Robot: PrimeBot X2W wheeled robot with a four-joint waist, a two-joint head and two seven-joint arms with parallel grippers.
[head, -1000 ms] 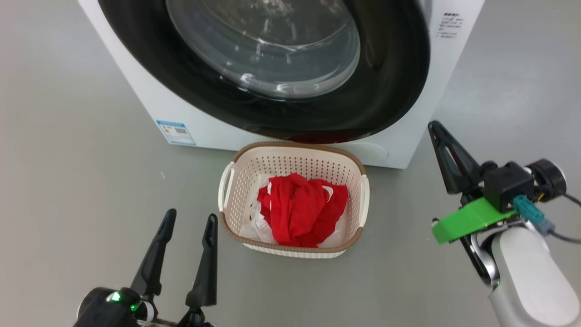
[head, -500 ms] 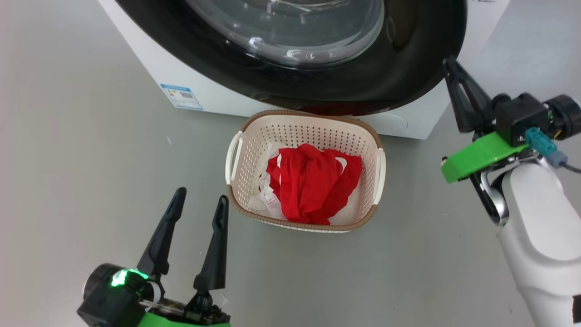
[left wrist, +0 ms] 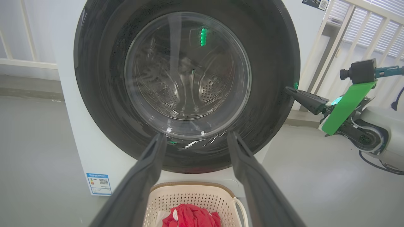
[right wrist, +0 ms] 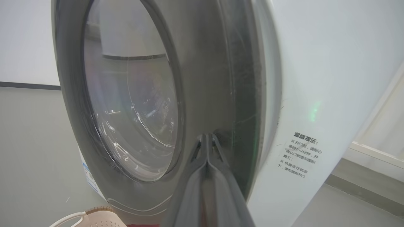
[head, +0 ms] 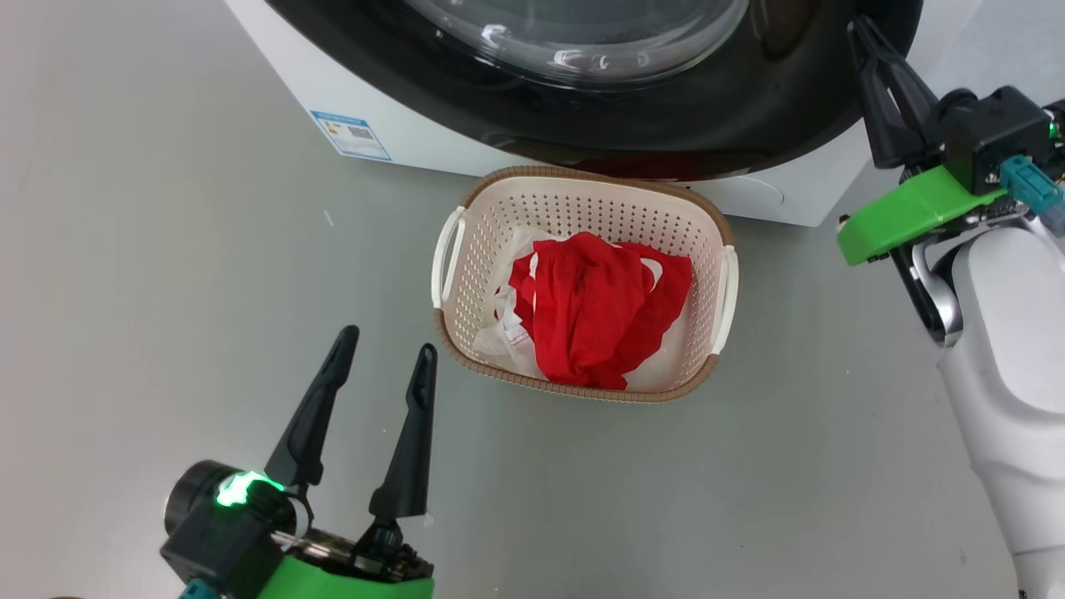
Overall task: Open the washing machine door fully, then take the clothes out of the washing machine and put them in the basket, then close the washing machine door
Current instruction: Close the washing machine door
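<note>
At the near left, the left gripper (head: 388, 341) is held with fingers spread. In the middle, the soft red and white clothes (head: 591, 308) are seen lying in the cream perforated plastic basket (head: 582, 172). At the far right, the right gripper (head: 865, 42), fingers pressed together, is set at the glossy black rim of the large round glass-centred washing machine door (head: 666, 125). The door should be pushed squarely there until it is latched.

Printed notice (right wrist: 301, 156): black Chinese characters on the white front of the washing machine (right wrist: 334, 63), near its right edge. Heading reads 温馨提示. Two bulleted lines sit beneath, the first including "1~2分钟"; the rest is only partly legible.
Blue label (left wrist: 99, 183): lower left of the same front. QR code, print too small to read.
Dark sticker (left wrist: 316, 3): upper right of the front. QR code, text illegible.
</note>
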